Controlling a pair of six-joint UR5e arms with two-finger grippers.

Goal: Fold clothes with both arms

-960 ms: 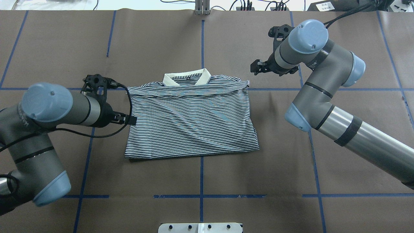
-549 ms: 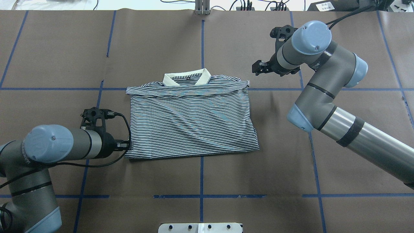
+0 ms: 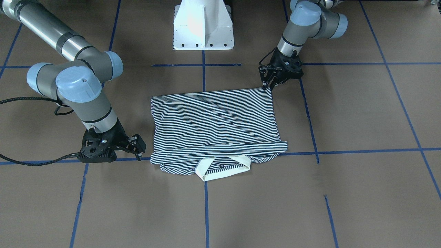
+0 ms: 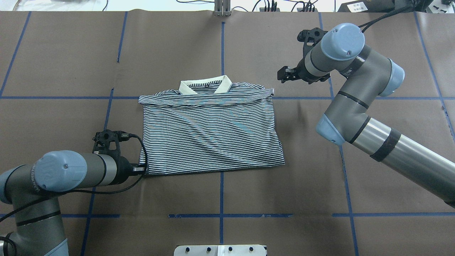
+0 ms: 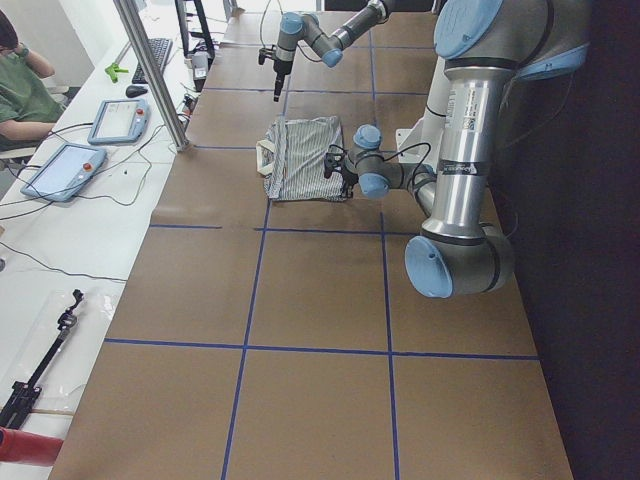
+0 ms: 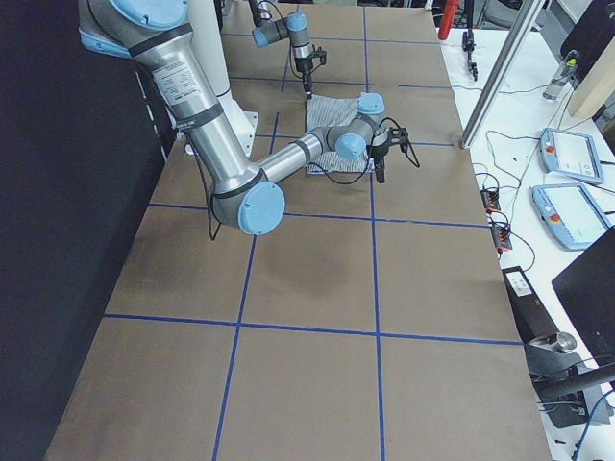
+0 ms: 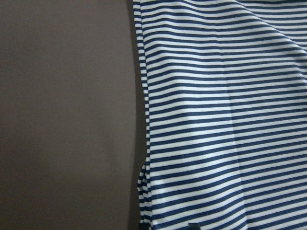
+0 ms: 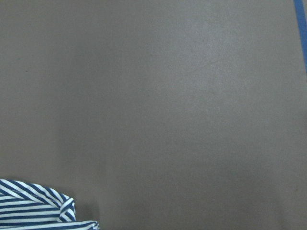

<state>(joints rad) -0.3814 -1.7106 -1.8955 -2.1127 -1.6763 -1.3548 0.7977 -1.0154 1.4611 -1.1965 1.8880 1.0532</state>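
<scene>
Currently, front-facing view: striped polo shirt (image 3: 213, 120) folded flat on table (image 3: 344, 189), collar toward camera; right gripper (image 3: 137, 148) spread, beside shoulder corner, apart from it. Overhead: left gripper (image 4: 141, 170) at hem's left corner. Left wrist: fingertips (image 7: 192, 225) parted, straddling shirt edge. Right wrist: shirt corner lower left.

The left gripper (image 3: 267, 86), at the hem corner of the polo shirt (image 3: 215, 120), is too small to tell whether it pinches cloth, and the sleeves lie hidden underneath.
</scene>
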